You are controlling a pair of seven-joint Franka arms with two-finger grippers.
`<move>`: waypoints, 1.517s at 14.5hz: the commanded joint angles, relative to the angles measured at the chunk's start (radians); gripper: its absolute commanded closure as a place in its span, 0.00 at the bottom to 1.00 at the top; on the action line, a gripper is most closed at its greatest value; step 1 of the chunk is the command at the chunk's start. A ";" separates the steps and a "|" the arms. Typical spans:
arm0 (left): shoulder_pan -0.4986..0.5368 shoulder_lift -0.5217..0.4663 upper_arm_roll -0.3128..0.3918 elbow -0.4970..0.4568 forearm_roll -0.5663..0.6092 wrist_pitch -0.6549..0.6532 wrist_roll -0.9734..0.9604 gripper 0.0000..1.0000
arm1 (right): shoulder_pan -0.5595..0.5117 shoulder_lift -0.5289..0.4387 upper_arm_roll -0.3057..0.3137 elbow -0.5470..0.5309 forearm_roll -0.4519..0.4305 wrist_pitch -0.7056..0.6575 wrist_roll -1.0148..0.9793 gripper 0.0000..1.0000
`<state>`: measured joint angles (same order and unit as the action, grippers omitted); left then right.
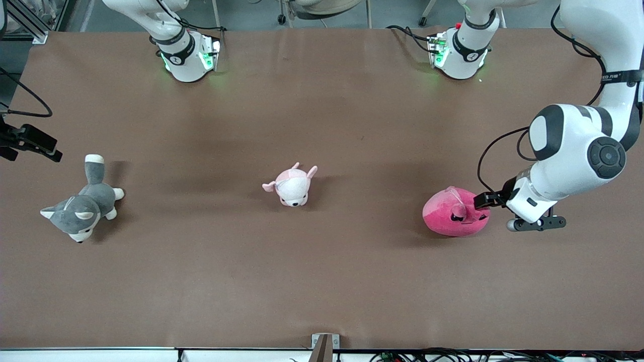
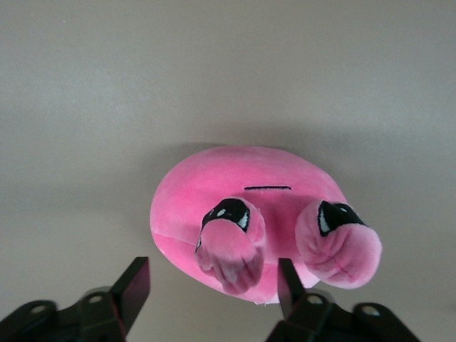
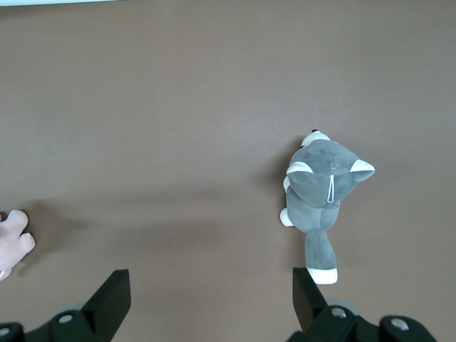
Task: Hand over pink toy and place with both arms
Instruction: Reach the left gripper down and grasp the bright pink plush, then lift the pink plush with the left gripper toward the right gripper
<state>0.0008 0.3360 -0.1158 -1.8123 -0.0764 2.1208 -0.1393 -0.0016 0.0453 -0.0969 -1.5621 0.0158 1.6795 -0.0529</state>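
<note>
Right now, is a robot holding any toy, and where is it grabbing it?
No toy is held. The left gripper is open beside the pink toy; the right gripper is open above the table.

On the brown table (image 1: 322,281), a grey-and-white dog plush (image 1: 83,203) lies toward nine o'clock; a small pale pink animal plush (image 1: 293,187) sits near centre.

The setting is a robotics lab. Two white arms are bolted by their bases (image 1: 188,58) (image 1: 459,55) to a table (image 1: 322,281) covered in plain brown sheeting; green status lights glow at both bases. Black cables (image 1: 493,151) run along the arms and the table's edge nearest the front camera. Aluminium framing (image 1: 30,22) stands at one corner. Plush toys (image 1: 83,203) serve as test objects.
</note>
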 commanded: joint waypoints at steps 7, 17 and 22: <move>-0.024 0.026 -0.007 0.039 -0.025 0.010 -0.072 0.98 | 0.003 -0.009 0.003 -0.007 -0.066 0.000 0.001 0.00; -0.065 0.005 -0.181 0.234 -0.148 -0.134 -0.282 0.99 | 0.000 -0.009 0.003 -0.009 -0.066 -0.001 0.004 0.00; -0.111 0.021 -0.321 0.364 -0.148 -0.127 -0.501 1.00 | 0.002 -0.009 0.003 -0.009 -0.066 -0.001 0.004 0.00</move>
<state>-0.0760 0.3428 -0.4193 -1.5123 -0.2118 2.0142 -0.5712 -0.0016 0.0461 -0.0972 -1.5630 -0.0269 1.6783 -0.0528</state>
